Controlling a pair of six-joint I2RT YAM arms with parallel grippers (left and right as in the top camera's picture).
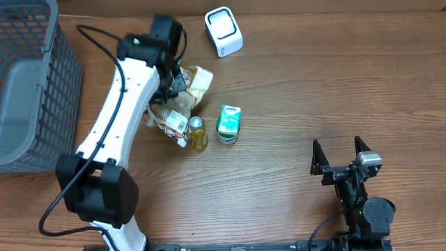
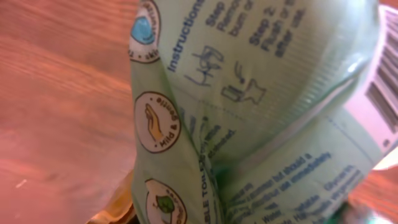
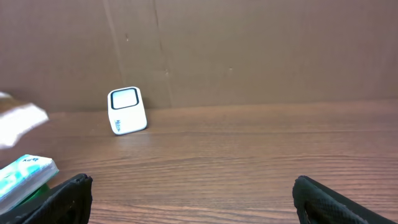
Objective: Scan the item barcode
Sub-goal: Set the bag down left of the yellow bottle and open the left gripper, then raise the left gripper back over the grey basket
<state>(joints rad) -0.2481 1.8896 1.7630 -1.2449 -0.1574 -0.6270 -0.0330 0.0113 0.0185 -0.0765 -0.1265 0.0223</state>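
Working just beside a bottle (image 1: 198, 132), a carton (image 1: 228, 124) and a wrapped packet (image 1: 171, 120) on the desk (image 1: 313, 84) (white scanner (image 1: 224, 31) standing apart beyond), pinching the green pouch (image 2: 249, 93) in the left tool (image 1: 174, 78), holding the right tool (image 1: 336, 143) spread, empty.

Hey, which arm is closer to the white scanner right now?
Left. The left arm reaches up the table, its jaws shut on a green packet just short of the scanner. The right arm sits far off to the right, jaws open.

Soft even light; blurry packet (image 2: 261, 124).
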